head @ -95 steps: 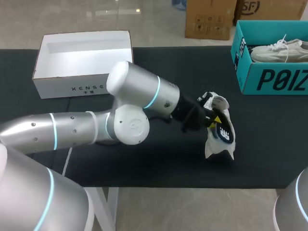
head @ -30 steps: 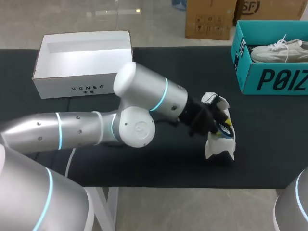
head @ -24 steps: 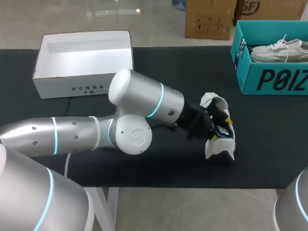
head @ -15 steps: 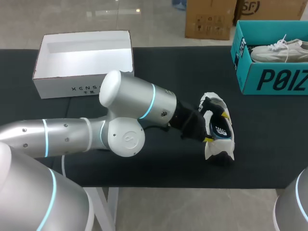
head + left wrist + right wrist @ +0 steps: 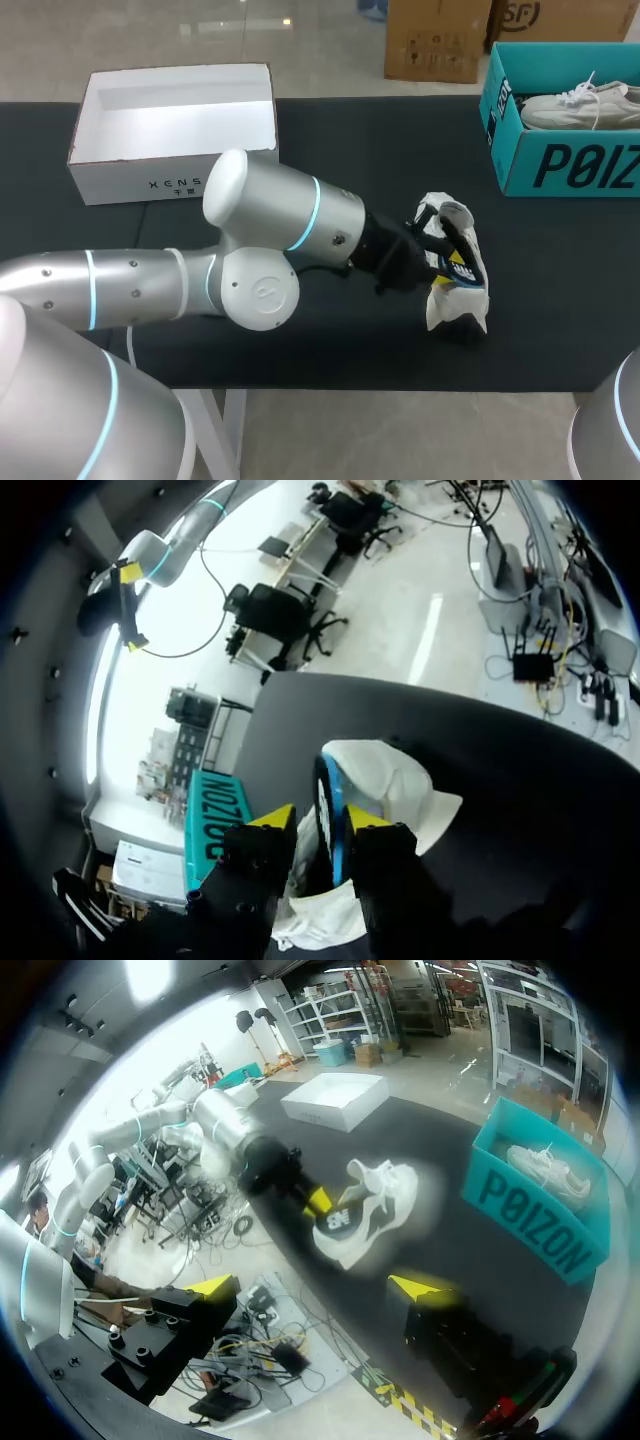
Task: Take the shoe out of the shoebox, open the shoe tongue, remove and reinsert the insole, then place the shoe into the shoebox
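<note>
Right of mid-bench (image 5: 560,300), shoe (image 5: 455,305) stands where it was. Left claw (image 5: 318,818) is in the shoe mouth. It is narrow, apparently closing on the insole (image 5: 465,272) edge. Insole not out yet. Right claw (image 5: 318,1288) wide, empty.

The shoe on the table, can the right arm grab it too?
Probably yes: the right gripper is open, with nothing between it and the shoe, but the left gripper is at its opening.
</note>
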Robot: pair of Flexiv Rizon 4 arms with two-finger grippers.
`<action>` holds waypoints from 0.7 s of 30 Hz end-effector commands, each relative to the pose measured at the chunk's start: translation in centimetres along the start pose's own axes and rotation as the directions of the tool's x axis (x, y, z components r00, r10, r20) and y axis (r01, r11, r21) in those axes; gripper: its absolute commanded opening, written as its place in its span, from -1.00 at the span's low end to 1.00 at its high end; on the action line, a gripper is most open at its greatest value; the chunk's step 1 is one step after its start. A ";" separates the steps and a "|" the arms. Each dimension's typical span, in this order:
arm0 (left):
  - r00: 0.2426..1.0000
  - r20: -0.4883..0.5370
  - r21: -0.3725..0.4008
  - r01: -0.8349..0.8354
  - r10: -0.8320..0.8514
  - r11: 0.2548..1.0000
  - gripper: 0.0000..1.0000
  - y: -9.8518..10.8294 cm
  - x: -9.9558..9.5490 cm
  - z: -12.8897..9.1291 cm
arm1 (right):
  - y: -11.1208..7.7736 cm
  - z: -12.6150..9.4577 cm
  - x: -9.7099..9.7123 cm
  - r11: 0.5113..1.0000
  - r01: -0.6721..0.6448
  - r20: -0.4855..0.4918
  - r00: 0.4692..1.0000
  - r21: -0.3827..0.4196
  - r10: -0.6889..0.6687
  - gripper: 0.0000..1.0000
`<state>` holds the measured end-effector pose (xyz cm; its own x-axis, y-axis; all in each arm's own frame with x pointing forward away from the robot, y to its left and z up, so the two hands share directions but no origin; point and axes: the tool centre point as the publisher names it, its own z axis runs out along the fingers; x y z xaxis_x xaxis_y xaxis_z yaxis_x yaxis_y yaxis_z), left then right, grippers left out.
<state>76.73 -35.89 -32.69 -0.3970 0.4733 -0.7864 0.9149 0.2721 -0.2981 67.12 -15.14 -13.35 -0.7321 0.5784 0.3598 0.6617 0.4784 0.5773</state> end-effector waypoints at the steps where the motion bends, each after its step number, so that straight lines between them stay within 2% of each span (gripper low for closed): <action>1: 1.000 0.000 0.006 -0.004 0.004 1.000 -1.00 0.0 0.1 0.4 | 0.0 0.0 -0.1 1.000 -0.001 0.000 1.000 0.003 0.001 1.00; 9: 0.999 -0.005 0.013 -0.044 0.044 0.999 -1.00 0.7 -0.9 1.1 | 0.0 0.0 -0.1 1.000 -0.001 0.000 1.000 0.003 0.001 1.00; 21: 0.996 -0.023 0.006 -0.088 0.088 0.996 -1.00 3.6 -1.2 2.6 | 0.0 0.0 -0.1 1.000 -0.001 0.000 1.000 0.003 0.001 1.00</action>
<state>79.97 -36.88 -33.58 -0.3197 0.5127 -0.7968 0.9453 0.2305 -0.2310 67.13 -15.14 -13.35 -0.7321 0.5784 0.3598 0.6617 0.4783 0.5773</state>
